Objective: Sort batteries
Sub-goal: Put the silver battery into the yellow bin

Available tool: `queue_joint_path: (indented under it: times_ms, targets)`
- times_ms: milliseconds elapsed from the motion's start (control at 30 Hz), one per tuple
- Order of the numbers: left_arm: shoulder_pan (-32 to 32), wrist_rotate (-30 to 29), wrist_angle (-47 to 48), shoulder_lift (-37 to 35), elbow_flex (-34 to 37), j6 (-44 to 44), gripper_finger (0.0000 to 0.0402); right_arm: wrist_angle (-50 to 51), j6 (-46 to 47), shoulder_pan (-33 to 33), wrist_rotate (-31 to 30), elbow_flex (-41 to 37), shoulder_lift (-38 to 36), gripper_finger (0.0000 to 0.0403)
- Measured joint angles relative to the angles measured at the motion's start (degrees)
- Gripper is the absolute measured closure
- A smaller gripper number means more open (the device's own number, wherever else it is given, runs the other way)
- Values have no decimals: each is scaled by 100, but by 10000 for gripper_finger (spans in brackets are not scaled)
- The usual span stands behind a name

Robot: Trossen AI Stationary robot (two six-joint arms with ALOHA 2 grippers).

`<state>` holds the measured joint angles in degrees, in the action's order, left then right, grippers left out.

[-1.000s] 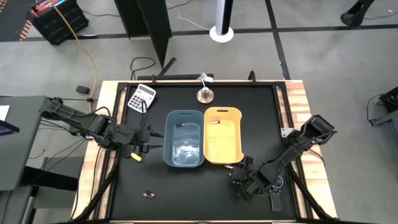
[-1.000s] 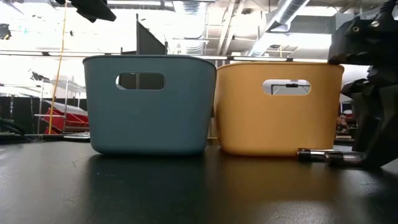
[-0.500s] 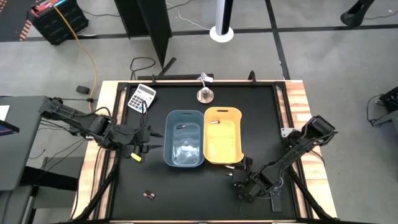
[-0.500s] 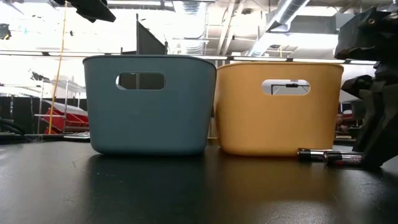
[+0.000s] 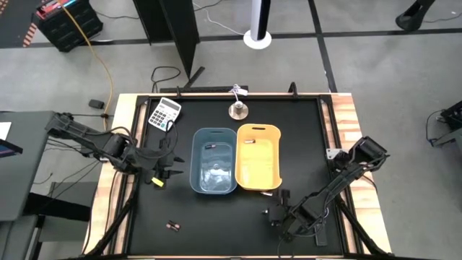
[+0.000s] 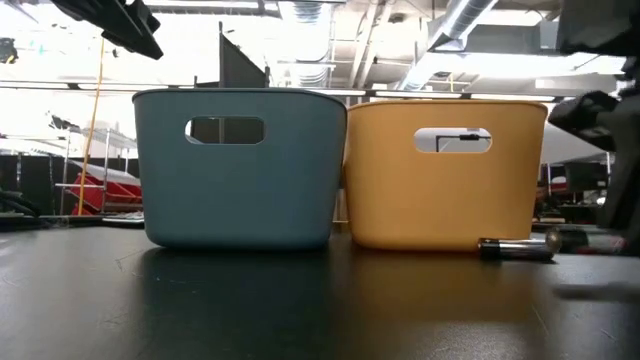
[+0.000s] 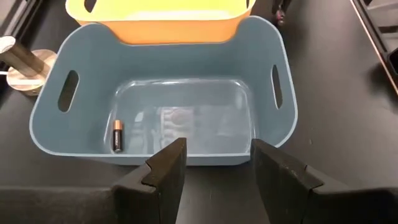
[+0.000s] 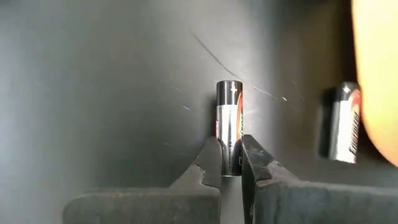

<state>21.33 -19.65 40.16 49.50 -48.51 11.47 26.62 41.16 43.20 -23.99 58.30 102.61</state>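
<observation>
My right gripper (image 5: 278,214) (image 8: 231,163) is shut on a silver battery (image 8: 228,121), near the table's front and in front of the yellow bin (image 5: 258,157). A second battery (image 8: 344,123) (image 6: 515,249) lies on the table beside that bin's front wall. One battery (image 7: 117,135) lies in the blue bin (image 5: 214,160), one (image 5: 248,142) lies in the yellow bin, and one (image 5: 172,226) lies at the front left. My left gripper (image 7: 217,171) (image 5: 166,163) is open and empty, left of the blue bin and facing it. My right gripper pinches the silver battery between its two fingertips (image 8: 212,158) at the end nearest the wrist (image 8: 229,163). The fingers lie roughly along the battery, whose other end points away from them. The battery stays level and low over the table. I cannot tell whether it is lifted clear.
A calculator (image 5: 164,113) lies at the far left of the table. A small metal stand (image 5: 238,108) is behind the bins. The two bins stand side by side mid-table. The black mat (image 5: 216,217) is not bare in front of the bins.
My right gripper has drawn back toward the table's near edge, taking the silver battery with it. That battery has parted from the second one, which stays in front of the yellow bin.
</observation>
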Motion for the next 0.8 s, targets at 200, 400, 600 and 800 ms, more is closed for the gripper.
queue_joint_path:
  times_ms: [200, 400, 600, 800]
  targets:
    - [101, 62, 47, 0, 0, 38, 228, 267, -188, -5, -99, 368, -1, 381]
    - [233, 315, 110, 0, 0, 131, 228, 733, -959, 15, -572, 1139, -13, 381]
    - [320, 303, 166, 0, 0, 210, 228, 2419, -1519, -68, -1762, 2432, -14, 381]
    - [335, 290, 162, 0, 0, 306, 228, 4669, -1056, -613, -2145, 3254, -35, 377]
